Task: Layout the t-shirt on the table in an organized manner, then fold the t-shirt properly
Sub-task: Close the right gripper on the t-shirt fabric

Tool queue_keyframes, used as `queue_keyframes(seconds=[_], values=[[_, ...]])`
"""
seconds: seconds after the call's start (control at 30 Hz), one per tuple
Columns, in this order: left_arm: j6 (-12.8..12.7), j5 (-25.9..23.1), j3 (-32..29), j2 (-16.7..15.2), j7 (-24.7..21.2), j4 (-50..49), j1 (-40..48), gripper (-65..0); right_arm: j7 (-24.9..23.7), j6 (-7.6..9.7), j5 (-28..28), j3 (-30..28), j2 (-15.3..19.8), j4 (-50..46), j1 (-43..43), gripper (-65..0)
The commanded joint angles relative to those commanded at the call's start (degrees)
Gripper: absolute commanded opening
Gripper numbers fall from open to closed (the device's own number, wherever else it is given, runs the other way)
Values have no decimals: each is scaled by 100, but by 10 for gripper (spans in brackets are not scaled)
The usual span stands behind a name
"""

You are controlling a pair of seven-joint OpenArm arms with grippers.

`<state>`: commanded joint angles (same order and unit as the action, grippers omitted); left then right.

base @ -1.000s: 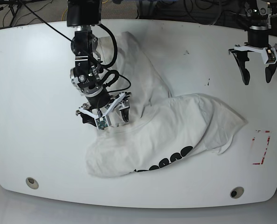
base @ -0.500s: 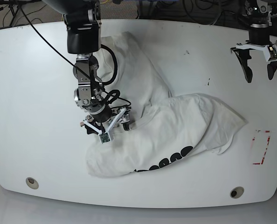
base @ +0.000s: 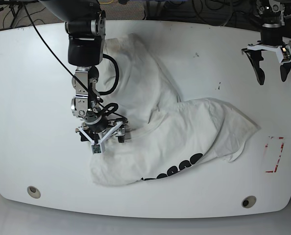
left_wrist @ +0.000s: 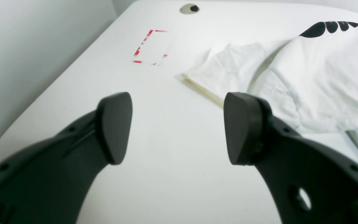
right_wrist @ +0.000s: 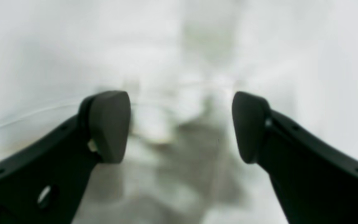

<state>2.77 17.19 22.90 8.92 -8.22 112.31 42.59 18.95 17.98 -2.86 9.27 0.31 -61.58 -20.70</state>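
The white t-shirt (base: 184,132) lies crumpled across the middle of the table (base: 28,98), one part reaching toward the far edge and black lettering (base: 177,169) showing near the front. My right gripper (base: 102,138) is low over the shirt's left edge, open. In its wrist view the right gripper (right_wrist: 179,127) has blurred white cloth between the spread fingers and grips nothing. My left gripper (base: 271,73) hangs open above bare table at the far right, away from the shirt. The left wrist view shows the left gripper (left_wrist: 179,127) open, with the t-shirt (left_wrist: 315,77) to its right.
Red tape marks (base: 274,154) sit near the table's right edge, also visible as red tape marks (left_wrist: 149,46). Two round holes (base: 33,191) (base: 248,201) lie near the front edge. Cables and dark gear run behind the far edge.
My right gripper has moved down and slightly left onto the shirt's left edge, staying open. The left gripper has hardly shifted. The shirt lies the same.
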Motion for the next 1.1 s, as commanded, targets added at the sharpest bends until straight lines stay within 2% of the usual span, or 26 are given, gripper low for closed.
queue_keyframes(seconds=[1.1], values=[[0,0,-9,0,0,0,-9,-217,18,9,9,-26,-202,35,44,-162]])
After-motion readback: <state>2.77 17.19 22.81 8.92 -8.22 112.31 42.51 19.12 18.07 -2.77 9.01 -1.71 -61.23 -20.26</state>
